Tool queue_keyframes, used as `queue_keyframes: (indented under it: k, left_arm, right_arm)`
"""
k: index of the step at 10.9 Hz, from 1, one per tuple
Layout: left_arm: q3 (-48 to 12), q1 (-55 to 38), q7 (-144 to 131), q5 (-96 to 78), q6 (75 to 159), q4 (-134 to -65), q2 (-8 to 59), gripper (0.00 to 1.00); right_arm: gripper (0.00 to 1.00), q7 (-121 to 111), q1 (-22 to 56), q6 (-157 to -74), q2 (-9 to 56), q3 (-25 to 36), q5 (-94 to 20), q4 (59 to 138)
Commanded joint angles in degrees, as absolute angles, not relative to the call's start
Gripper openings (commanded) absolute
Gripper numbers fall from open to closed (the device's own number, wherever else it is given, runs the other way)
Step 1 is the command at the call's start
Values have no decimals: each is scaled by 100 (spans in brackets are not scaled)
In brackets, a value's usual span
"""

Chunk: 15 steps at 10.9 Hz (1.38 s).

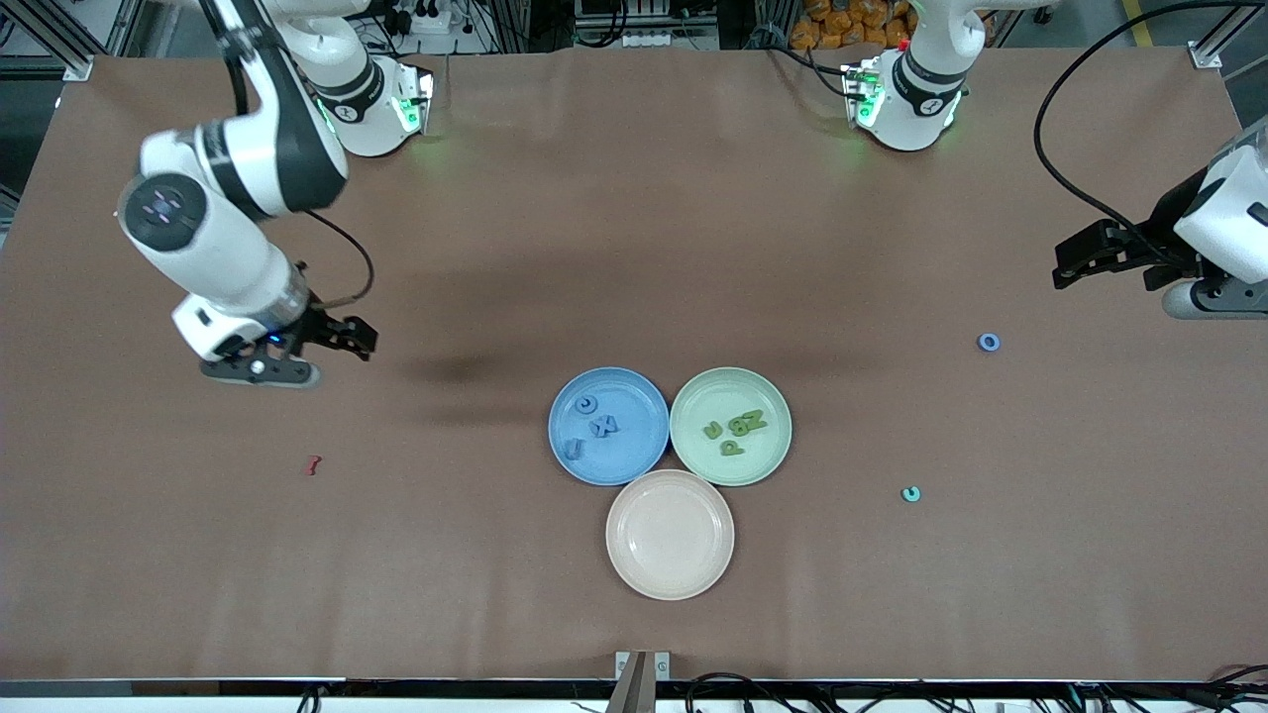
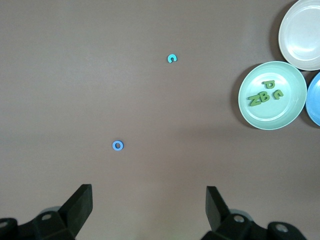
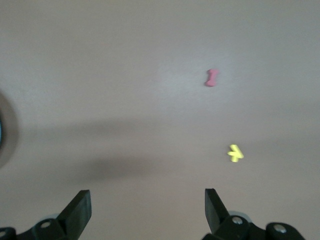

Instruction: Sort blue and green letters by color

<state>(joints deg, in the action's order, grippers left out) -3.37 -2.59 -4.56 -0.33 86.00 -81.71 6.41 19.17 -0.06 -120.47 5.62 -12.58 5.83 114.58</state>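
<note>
- Nearest you on the counter sits the beige plate, with nothing in it.
- Just above it you see the blue plate and the green plate side by side, touching or nearly so.
- Your blue letters lie in the blue plate: three pieces, spread apart.
- Your green letters lie bunched in the green plate: four pieces.
- You have a blue ring-shaped piece loose toward the left arm's end, and a teal c-shaped piece nearer you.
- Toward the right arm's end you see a dark red squiggle; the right wrist view also shows a yellow piece.
- Your left gripper hangs over bare counter with jaws wide apart, holding nothing.
- Your right gripper does likewise at its own end, jaws spread and empty.
</note>
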Motion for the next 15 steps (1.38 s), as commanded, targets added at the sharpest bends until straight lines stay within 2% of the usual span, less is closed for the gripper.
queue_keyframes:
  k: [1, 3, 6, 10, 12, 15]
  left_arm:
    - [-343, -246, -378, -114, 8657, -8200, 606, 100]
    - [-343, -246, -378, -114, 8657, -8200, 607, 100]
    - [-343, -246, -387, -123, 8666, -8191, 615, 100]
    - [-352, -255, -387, -158, 8657, -8200, 624, 100]
    - [-352, -255, -413, -158, 8657, -8209, 615, 100]
    - [-360, -255, -422, -158, 8657, -8200, 615, 100]
  right_arm:
    - [100, 1215, -44, -10922, 123, -1169, 519, 10684]
    - [100, 933, -61, -10146, 132, -1169, 361, 9865]
    - [100, 844, -114, -9397, 219, -1178, 334, 8801]
    - [100, 635, -429, -9195, 211, -1178, -78, 8588]
    - [100, 142, -666, -8896, 193, -1169, -70, 8473]
    - [100, 193, -764, -8912, 176, -1169, 122, 8464]
